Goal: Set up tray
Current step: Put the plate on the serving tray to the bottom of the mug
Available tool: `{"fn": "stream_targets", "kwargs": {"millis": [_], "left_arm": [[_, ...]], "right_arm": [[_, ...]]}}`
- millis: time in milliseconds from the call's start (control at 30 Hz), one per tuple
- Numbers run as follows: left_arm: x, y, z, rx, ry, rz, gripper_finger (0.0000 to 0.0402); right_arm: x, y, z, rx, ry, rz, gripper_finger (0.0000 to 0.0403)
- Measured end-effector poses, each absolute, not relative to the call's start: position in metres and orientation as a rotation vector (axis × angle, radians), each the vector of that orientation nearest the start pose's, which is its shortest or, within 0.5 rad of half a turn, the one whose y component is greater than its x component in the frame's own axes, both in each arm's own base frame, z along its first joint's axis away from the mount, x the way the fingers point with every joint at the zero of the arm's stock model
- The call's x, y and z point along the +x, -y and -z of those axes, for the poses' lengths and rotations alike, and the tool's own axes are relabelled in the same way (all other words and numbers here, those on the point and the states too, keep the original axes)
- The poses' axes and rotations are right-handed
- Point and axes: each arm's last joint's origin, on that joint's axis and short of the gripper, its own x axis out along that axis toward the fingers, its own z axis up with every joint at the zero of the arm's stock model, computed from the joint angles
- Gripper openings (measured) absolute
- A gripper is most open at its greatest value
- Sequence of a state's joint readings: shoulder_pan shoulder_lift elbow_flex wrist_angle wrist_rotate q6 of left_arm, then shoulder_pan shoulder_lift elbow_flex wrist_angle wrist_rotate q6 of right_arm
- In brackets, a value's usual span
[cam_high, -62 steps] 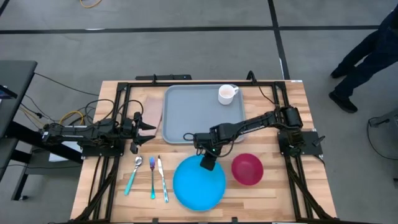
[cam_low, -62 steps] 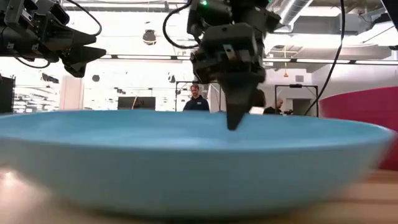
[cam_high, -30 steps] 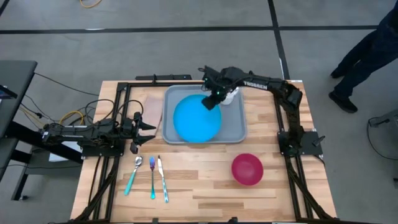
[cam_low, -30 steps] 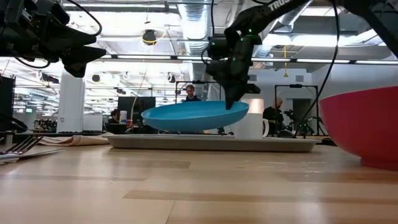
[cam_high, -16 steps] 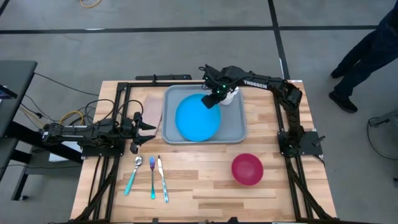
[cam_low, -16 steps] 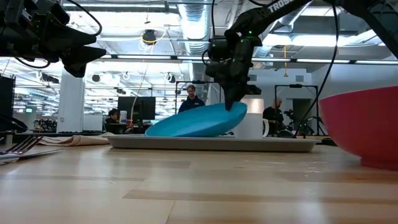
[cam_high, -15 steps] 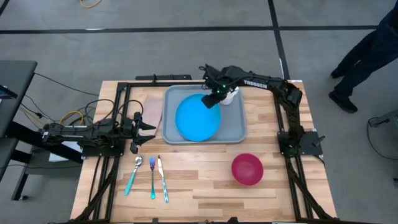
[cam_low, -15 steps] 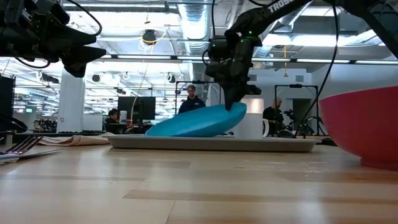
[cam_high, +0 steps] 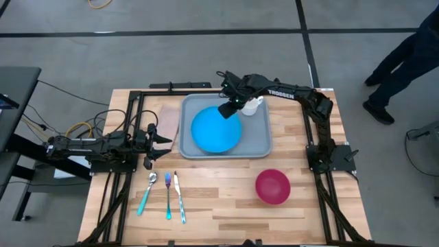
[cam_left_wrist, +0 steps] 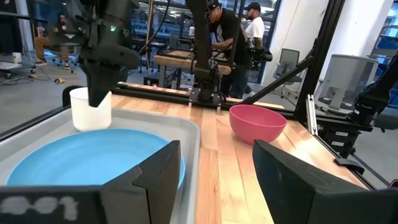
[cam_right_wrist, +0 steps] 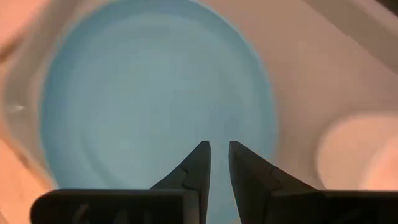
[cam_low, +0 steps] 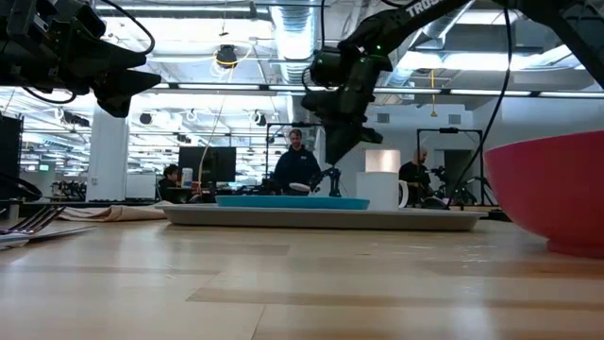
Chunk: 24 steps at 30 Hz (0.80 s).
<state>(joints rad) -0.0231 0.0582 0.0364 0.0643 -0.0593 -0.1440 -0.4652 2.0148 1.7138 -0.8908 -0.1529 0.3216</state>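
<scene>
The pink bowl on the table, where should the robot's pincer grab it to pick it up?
Best bet is the rim of the pink bowl, coming straight down from above. It sits upright with its opening up, so one finger can go inside the thin wall and one outside. It stands alone on the wooden table, on the right arm's side, so the right pincer, now above the blue plate, probably suits best.

The high view looks straight down on the whole tabletop [cam_high: 295,206], with the tray [cam_high: 258,140] above centre. The low view sits at tabletop level, facing the room, the tray [cam_low: 321,217] mid-frame. The left wrist view looks across the tray [cam_left_wrist: 189,134] from close by; the right wrist view looks down on the blue plate [cam_right_wrist: 155,106], which all four views share.
</scene>
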Motion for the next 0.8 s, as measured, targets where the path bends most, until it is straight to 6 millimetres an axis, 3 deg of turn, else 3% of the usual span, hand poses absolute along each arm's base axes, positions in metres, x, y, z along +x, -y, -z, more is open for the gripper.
{"fn": "stream_targets", "kwargs": {"millis": [267, 467, 667, 800], "left_arm": [[0.099, 0.001, -0.177, -0.145, 0.039, -0.034, 0.019], [0.099, 0.001, -0.177, -0.145, 0.039, -0.034, 0.019], [0.099, 0.001, -0.177, -0.145, 0.039, -0.033, 0.019], [0.099, 0.001, -0.177, -0.145, 0.039, -0.034, 0.019]], "right_arm": [[0.402, 0.147, -0.24, 0.49, -1.061, 0.31, 0.005], [0.402, 0.114, -0.235, 0.278, -1.201, 0.251, 0.0051], [0.403, 0.076, -0.233, -0.028, -1.324, 0.077, 0.0051], [0.403, 0.056, -0.232, -0.091, -1.35, -0.021, 0.0051]]}}
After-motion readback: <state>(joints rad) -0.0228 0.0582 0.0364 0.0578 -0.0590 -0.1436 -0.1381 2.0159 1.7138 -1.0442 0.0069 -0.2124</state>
